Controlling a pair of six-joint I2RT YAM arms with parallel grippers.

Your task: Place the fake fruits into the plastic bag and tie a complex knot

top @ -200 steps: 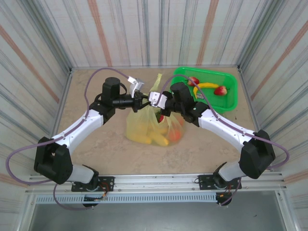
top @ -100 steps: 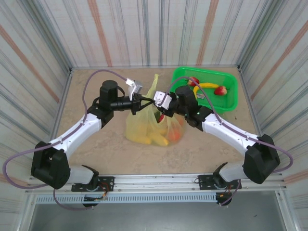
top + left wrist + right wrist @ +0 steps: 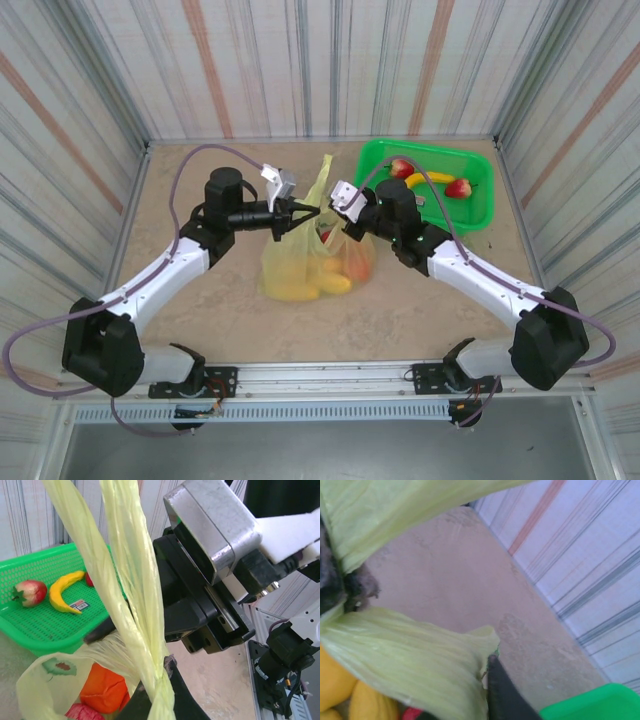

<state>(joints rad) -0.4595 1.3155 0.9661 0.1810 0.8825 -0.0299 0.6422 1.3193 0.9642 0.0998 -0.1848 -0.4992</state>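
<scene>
Left gripper (image 3: 305, 211) is clamped on the plastic bag's (image 3: 290, 262) two handles (image 3: 131, 575), long strips that cross and rise toward the far wall. Just beside it, the right gripper (image 3: 330, 214) is nearly closed at the bag's film. The bag sits mid-table (image 3: 200, 320) and holds one orange ball (image 3: 357, 264), yellow pieces and some red. Behind it, the green basket (image 3: 482, 205) holds one banana (image 3: 430, 178) and two red fruits (image 3: 460, 187).

A: Entry one, worktop (image 3: 220, 320), centre?
B: Bag (image 3: 290, 255), standing on it; fruits (image 3: 330, 283) inside, at the bottom.
A: Behind, to the right?
B: Basket (image 3: 478, 208), near the bag; three loose fruits (image 3: 430, 179) lying in it.
A: Above the bag?
B: Handles (image 3: 322, 178) rising upright; left hand (image 3: 308, 212) at their left, right hand (image 3: 342, 200) at their right, both at the bag's neck.
</scene>
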